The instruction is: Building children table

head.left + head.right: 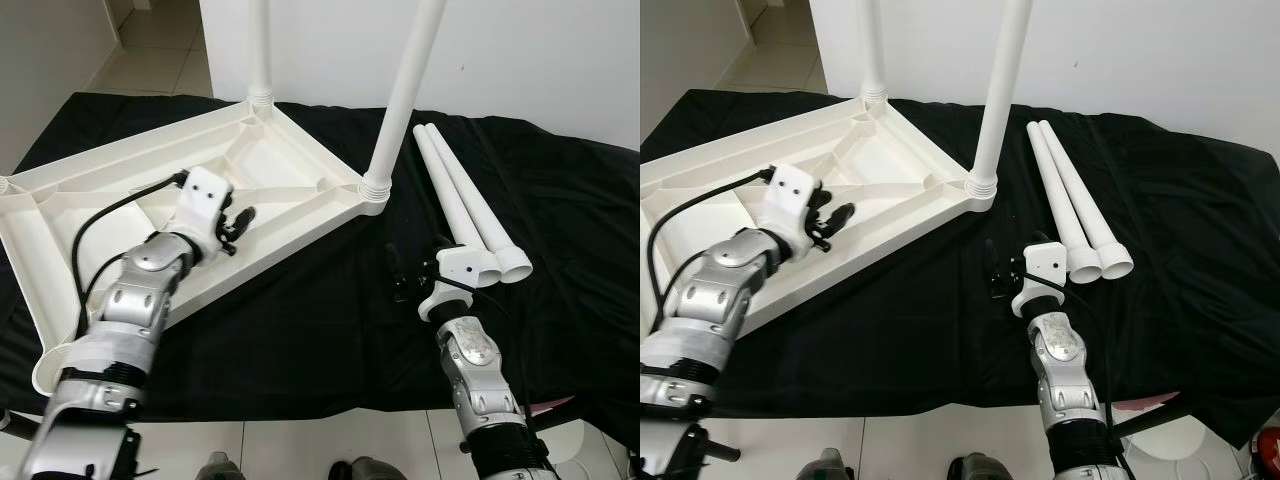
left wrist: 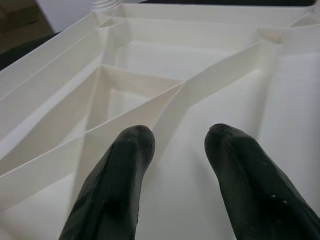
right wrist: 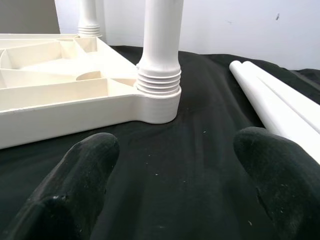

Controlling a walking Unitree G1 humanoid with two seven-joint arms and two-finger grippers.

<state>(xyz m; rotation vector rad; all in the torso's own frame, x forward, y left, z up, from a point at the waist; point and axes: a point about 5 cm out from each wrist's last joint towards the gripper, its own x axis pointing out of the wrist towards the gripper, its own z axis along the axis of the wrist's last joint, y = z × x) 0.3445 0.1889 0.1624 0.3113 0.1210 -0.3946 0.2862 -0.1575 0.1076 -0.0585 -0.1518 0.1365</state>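
Colours: white table parts lying on a plain black cloth.
The tabletop (image 1: 280, 190), both fitted legs (image 1: 405, 95) and both loose legs (image 1: 465, 205) are showing plain white. The cloth (image 1: 330, 330) is showing solid black. Both arms are showing silver, with black fingers (image 2: 117, 180) and white wrist housings (image 1: 205, 200). The floor tiles (image 1: 300, 450) are showing pale.

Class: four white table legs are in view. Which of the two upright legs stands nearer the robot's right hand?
The leg screwed into the tabletop corner beside the two loose legs is nearer the right hand; the other upright leg stands at the far corner.
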